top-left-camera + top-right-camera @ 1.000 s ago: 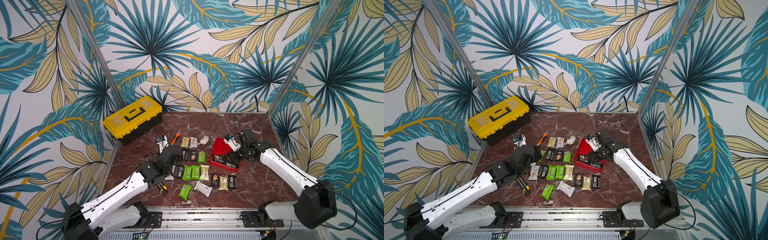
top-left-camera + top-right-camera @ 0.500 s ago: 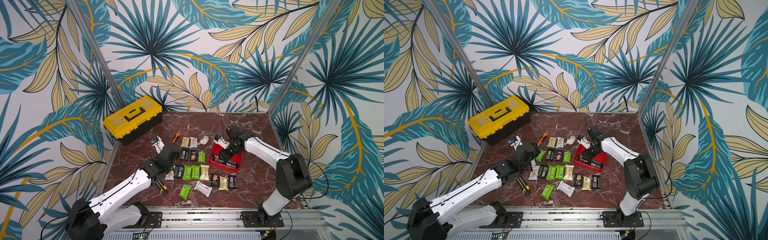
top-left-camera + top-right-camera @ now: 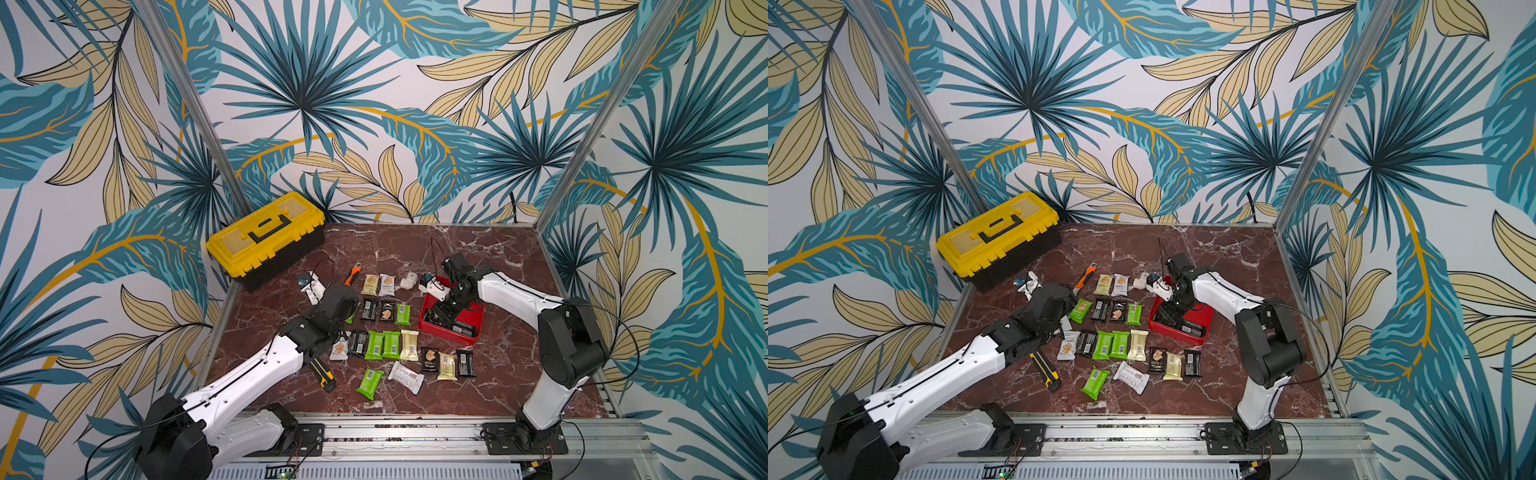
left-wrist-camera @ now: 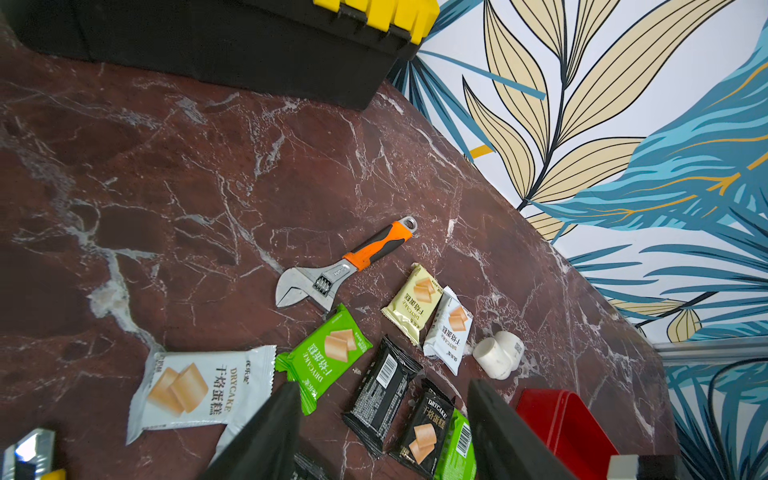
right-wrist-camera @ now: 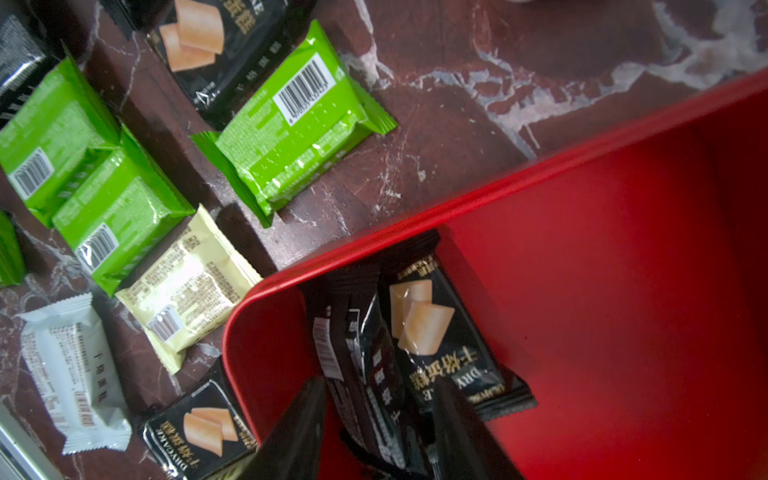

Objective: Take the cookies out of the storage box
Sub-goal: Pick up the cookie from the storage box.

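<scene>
Straddling black cookies point(image 5: 432, 332) inside the storage box point(image 5: 602, 249), right hand point(image 5: 380, 384) half-apart, grip unclear; left hand point(image 4: 382, 386) apart, empty.

In both top views the left arm's black wrist point(image 3: 338, 301) hid the left gripper point(image 4: 382, 386). In the right wrist view the picture's edge cut off the right gripper point(image 5: 382, 382) and the black wrapped cookie packets point(image 5: 361, 332) between its fingers; whether they were pinched could not be told.
</scene>
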